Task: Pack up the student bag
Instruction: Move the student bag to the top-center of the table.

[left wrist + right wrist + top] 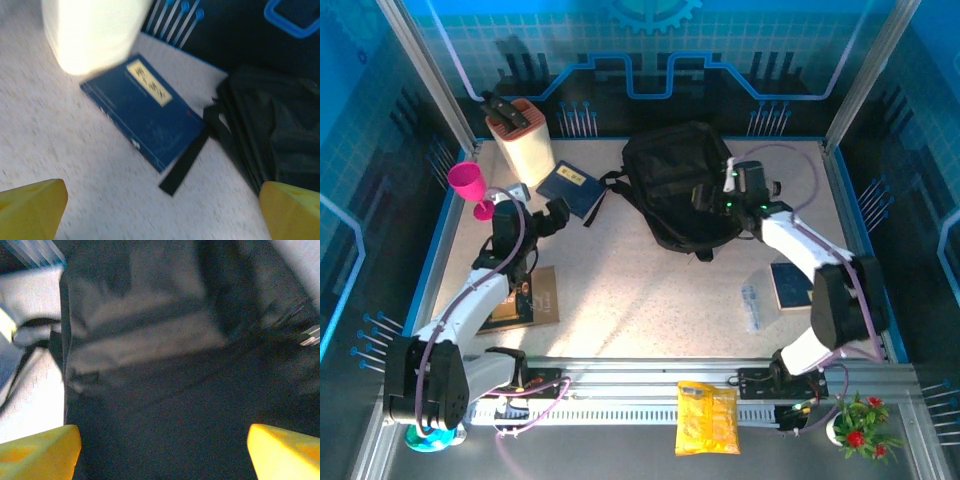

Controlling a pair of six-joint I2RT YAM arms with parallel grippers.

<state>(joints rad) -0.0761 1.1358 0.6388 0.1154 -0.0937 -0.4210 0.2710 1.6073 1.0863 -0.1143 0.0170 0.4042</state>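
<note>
Bag point(670, 170): far centre of table, directly beneath right gripper point(712, 193), jaws spread, empty. Left gripper point(556, 214): farther left, over notebook point(570, 188), jaws spread.

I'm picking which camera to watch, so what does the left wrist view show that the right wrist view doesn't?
Left wrist: a dark blue notebook lying flat, a blurred white container beyond it, and a black strap along its edge. Right wrist: a close look down on the creased student bag, with a small silvery piece at the right edge. Both: that bag and pale tabletop.
</note>
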